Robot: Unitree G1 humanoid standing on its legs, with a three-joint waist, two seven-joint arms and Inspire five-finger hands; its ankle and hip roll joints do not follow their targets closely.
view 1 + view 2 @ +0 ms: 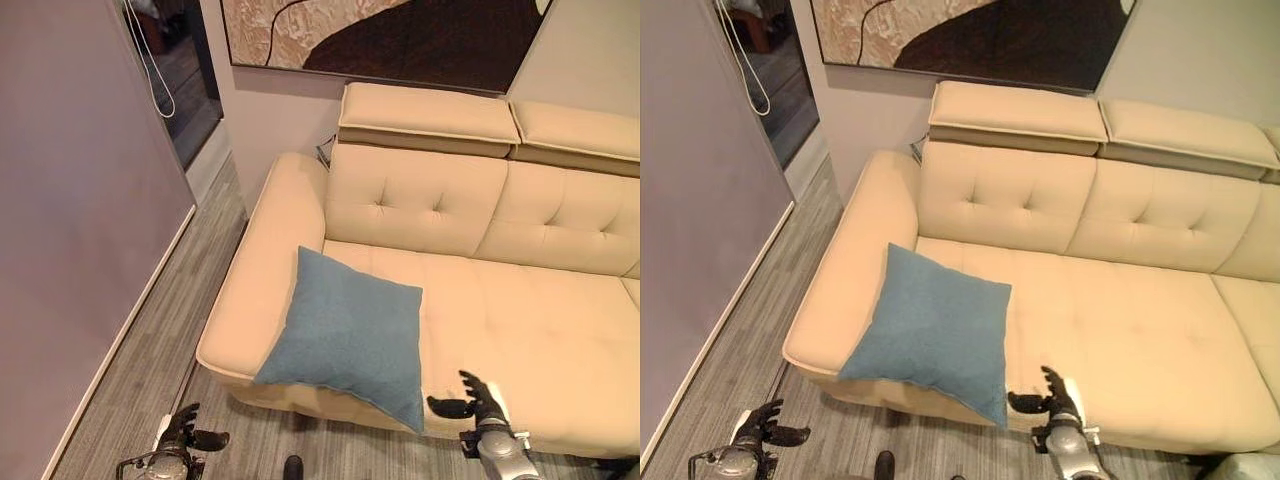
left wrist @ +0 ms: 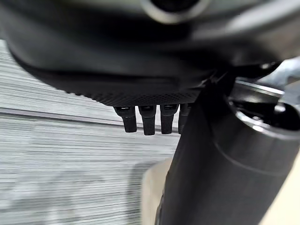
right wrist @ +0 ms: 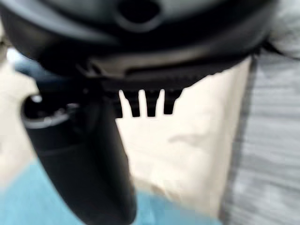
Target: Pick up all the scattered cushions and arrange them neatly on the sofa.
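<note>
A blue square cushion (image 1: 345, 335) lies flat on the left end of the beige sofa (image 1: 520, 320), one corner hanging over the seat's front edge. My right hand (image 1: 480, 398) hovers open at that front edge, just right of the cushion's lower corner and apart from it; the right wrist view has the blue cushion (image 3: 28, 206) below the thumb. My left hand (image 1: 185, 432) is open low over the grey floor, left of the sofa's armrest, holding nothing.
A grey wall (image 1: 80, 220) with a white skirting runs along the left. A strip of grey plank floor (image 1: 170, 330) lies between it and the sofa's armrest (image 1: 275, 250). A dark doorway (image 1: 180, 70) opens at the back left.
</note>
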